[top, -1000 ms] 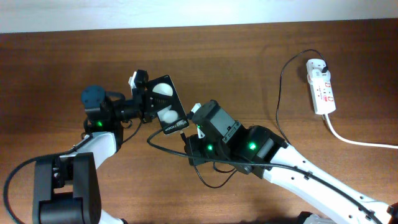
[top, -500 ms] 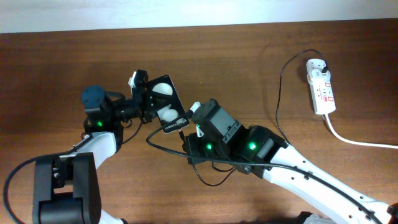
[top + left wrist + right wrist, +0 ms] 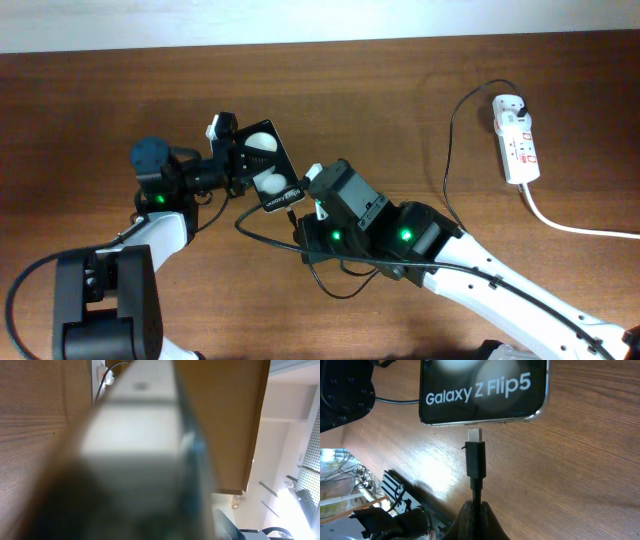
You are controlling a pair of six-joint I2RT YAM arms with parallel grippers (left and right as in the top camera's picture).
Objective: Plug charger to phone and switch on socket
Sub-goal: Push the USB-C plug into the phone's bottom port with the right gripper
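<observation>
Your left wrist view is blurred in the middle; overhead, the left gripper [image 3: 230, 155] clamps the phone [image 3: 270, 168] by one edge. The right gripper [image 3: 475, 510] pinches the charger [image 3: 475, 460], tip just short of the phone's bottom edge. Nothing has visibly moved since a second ago.

1. A brown wood-grain tabletop [image 3: 400, 100] fills nearly the whole overhead view.
2. A pale strip [image 3: 320, 18] runs along its far edge.
3. Soft glare [image 3: 435, 465] brightens the wood in the right wrist view.
4. Past the tabletop's edge, the left wrist view shows a bright white room [image 3: 290, 440].
</observation>
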